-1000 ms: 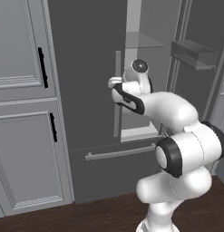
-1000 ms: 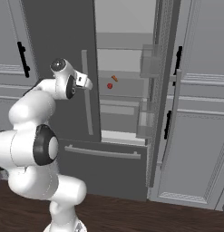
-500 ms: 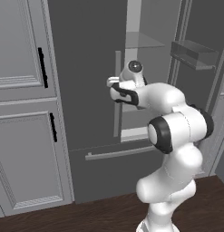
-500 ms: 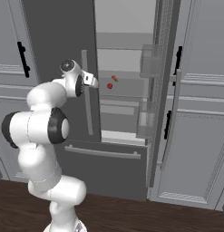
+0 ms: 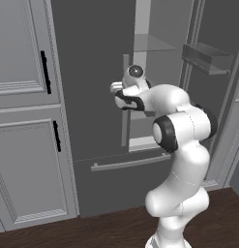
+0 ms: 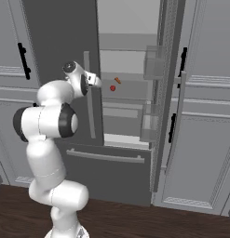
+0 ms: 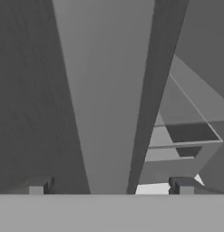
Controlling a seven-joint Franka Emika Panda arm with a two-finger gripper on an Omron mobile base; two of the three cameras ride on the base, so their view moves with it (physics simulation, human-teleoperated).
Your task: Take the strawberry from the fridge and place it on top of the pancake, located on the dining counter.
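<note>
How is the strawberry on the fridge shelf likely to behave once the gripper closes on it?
The strawberry looks tiny and roundish, so it may roll on the shelf if nudged. Being far smaller than the open gripper, it could slip out of an off-centre pinch. It is probably light and easily bruised.

- My gripper (image 7: 111, 186), jaws wide apart, sits right at the fridge's (image 6: 130, 56) left door (image 5: 92, 72); its bar handle (image 7: 109, 90) shows between my fingertips, with wide room on both sides.
- The right door (image 6: 165, 93) stands swung out, leaving an open way to the shelves.
- On the shelf, the strawberry (image 6: 112, 88) sits near the front edge, an orange item (image 6: 118, 80) just beside it.
</note>
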